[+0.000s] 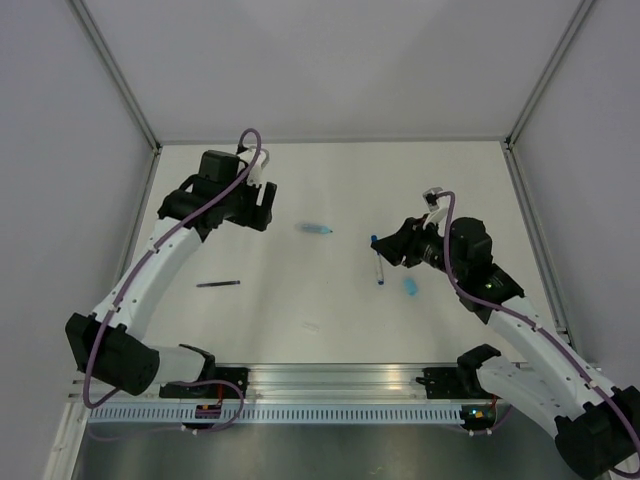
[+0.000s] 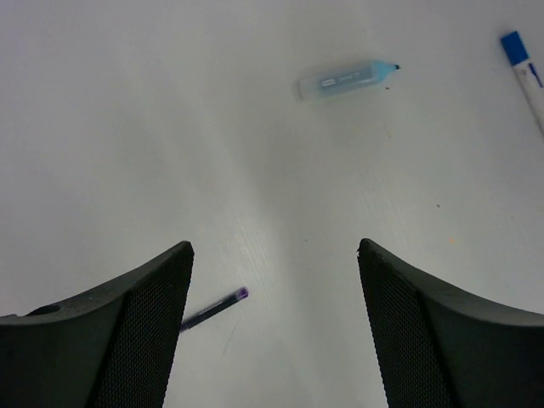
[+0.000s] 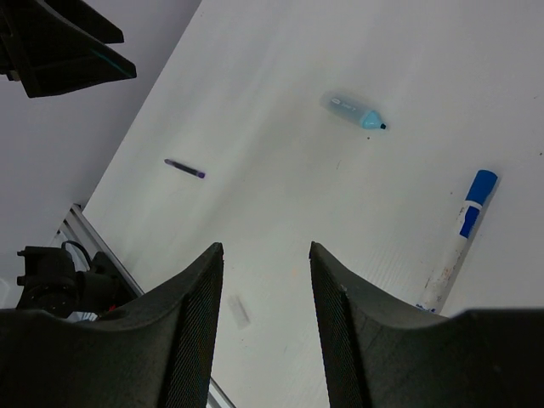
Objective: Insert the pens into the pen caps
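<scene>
Top view: set high above and behind both bases, facing down on the whole tabletop (image 1: 330,180), farthest off. Left wrist: nearer, looking steeply down past the left claw (image 2: 274,245). Right wrist: also near, slanted leftward across the tabletop past the right claw (image 3: 266,246). Shared by all three, on the tabletop's middle band: pale blue pen (image 1: 317,229), white pen (image 1: 378,258), dark pen (image 1: 218,284).
</scene>
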Controlling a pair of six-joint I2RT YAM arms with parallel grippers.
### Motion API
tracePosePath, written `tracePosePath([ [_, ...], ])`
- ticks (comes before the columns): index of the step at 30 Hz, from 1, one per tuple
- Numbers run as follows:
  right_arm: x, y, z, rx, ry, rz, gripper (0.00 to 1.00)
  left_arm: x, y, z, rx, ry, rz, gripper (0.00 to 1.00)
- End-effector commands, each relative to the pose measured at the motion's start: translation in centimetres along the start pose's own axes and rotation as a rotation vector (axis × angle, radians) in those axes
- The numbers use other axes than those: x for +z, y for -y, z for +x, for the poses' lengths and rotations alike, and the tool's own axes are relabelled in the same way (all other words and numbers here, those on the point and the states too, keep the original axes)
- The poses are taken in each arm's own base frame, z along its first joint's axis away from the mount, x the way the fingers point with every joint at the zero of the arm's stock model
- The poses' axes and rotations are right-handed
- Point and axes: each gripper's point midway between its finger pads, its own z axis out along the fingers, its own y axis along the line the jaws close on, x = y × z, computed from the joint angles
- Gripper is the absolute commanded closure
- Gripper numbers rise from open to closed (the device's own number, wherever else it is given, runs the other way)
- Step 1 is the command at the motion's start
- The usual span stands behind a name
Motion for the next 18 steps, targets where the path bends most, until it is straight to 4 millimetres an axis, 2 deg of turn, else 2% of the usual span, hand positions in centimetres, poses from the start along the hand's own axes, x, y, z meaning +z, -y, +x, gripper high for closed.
tracePosePath([
  [1,-0.5,-0.2,-0.8,-0.038,0.056,-0.001,0.48,0.3,4.4,-2.3,0.148,0.075,0.254,0.18],
  [5,-0.9,-0.1,-0.9,-0.061,0.082,-0.001,0.48,2.2,9.0,-2.0,0.431,0.156,0.479,0.19],
  [10,-1.9,-0.2,-2.1,-0.089,0.138,0.022,0.48,7.3,9.0,-1.7,0.785,0.111,0.485,0.18],
  [12,-2.6,-0.3,-2.6,-0.101,0.168,0.031,0.48,8.4,9.2,-1.5,0.893,0.112,0.516,0.16],
  [15,-3.6,-0.3,-3.4,-0.115,0.216,0.053,0.48,10.6,9.2,-0.5,1.009,0.073,0.565,0.15],
  [16,-3.9,-0.4,-3.7,-0.121,0.231,0.060,0.48,11.1,9.1,-0.9,1.034,0.069,0.567,0.15],
  [17,-4.3,-0.5,-3.9,-0.124,0.241,0.063,0.48,12.8,8.9,0.5,1.042,0.015,0.596,0.15],
  [18,-4.9,-0.7,-4.3,-0.131,0.268,0.063,0.48,13.2,8.8,0.1,1.075,0.010,0.606,0.15],
])
